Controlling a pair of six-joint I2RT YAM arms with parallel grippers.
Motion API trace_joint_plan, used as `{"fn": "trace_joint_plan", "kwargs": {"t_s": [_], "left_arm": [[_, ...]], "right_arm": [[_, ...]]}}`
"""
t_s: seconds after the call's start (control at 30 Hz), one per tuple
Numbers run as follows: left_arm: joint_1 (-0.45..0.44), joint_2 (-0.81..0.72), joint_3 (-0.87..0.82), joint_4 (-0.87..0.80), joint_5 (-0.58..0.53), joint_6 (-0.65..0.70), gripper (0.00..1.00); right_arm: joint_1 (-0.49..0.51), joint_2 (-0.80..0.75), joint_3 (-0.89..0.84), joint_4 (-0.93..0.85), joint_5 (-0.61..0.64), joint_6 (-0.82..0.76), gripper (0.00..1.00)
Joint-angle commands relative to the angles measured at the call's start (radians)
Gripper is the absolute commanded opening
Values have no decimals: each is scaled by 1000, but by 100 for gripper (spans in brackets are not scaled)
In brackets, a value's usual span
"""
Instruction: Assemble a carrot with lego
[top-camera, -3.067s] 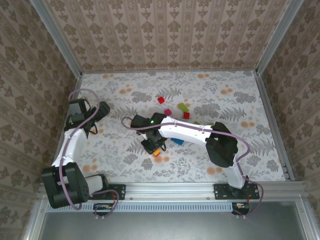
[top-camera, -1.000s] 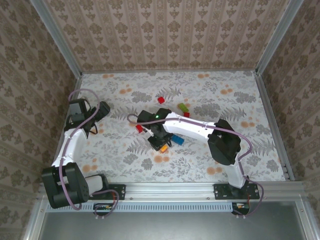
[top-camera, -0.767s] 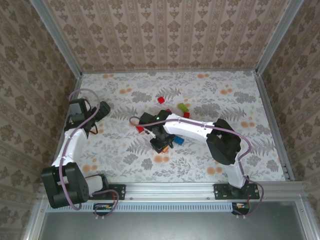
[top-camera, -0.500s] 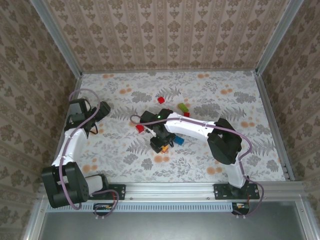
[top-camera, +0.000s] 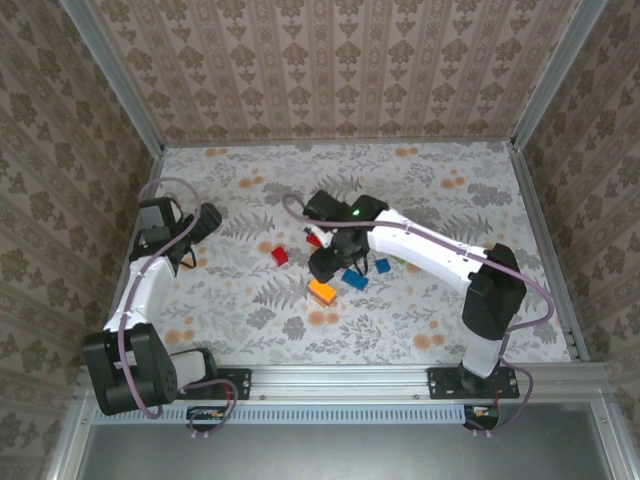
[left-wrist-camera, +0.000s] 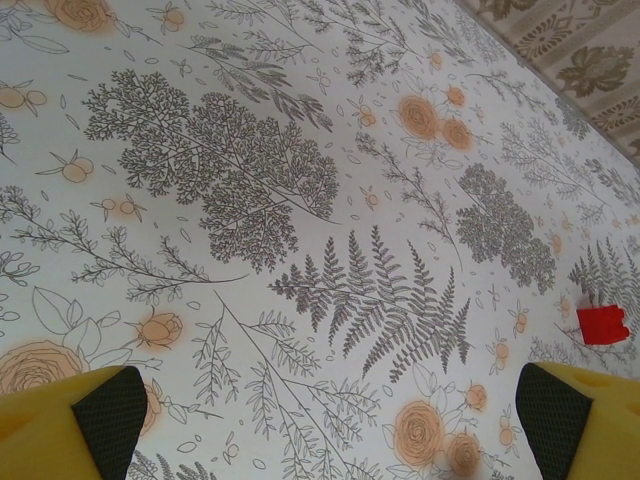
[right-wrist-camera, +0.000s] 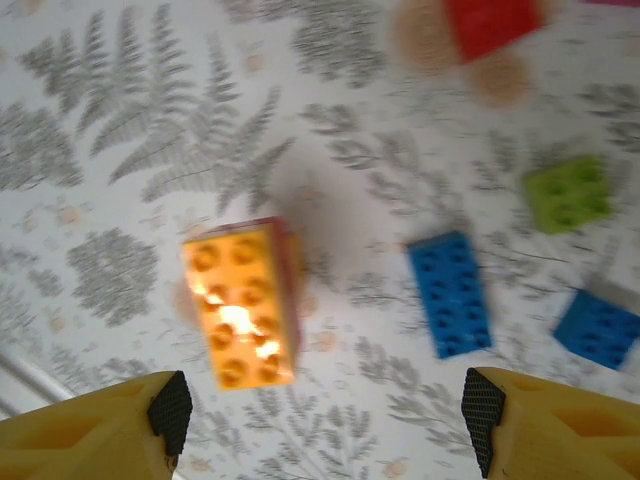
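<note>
My right wrist view is smeared with motion blur — the red brick runs off the top edge, a blue brick off the right, and glare washes out studs on the orange brick. From above, I see the right gripper covering part of a small red piece. The left gripper has its fingers cut by the bottom edge — tips in view.
</note>
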Motion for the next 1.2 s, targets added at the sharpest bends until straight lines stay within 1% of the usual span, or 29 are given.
{"fn": "trace_joint_plan", "kwargs": {"t_s": [0.0, 0.13, 0.23, 0.33, 0.57, 0.7, 0.9, 1.1, 1.17], "left_arm": [[-7, 7, 30, 7, 12, 0, 99], [-6, 6, 30, 7, 12, 0, 99], [-6, 8, 31, 8, 14, -1, 99], [-7, 6, 32, 5, 15, -1, 99], [-10, 5, 32, 7, 10, -1, 99], [-15, 14, 33, 13, 11, -3, 99], [-19, 18, 36, 10, 6, 0, 99], [-22, 17, 37, 6, 3, 6, 99], [-24, 17, 35, 7, 4, 10, 97]], "right_arm": [[-79, -16, -56, -9, 78, -26, 76], [-166, -10, -144, 89, 69, -24, 77], [-222, 27, -184, 160, 75, -19, 77], [-252, 80, -196, 173, 87, 7, 75], [-255, 80, -320, 247, 74, 62, 67], [-257, 60, -385, 282, 71, 80, 67], [-257, 56, -415, 303, 66, 86, 65], [-261, 66, -415, 313, 60, 84, 53], [-263, 61, -414, 313, 60, 83, 49]]}}
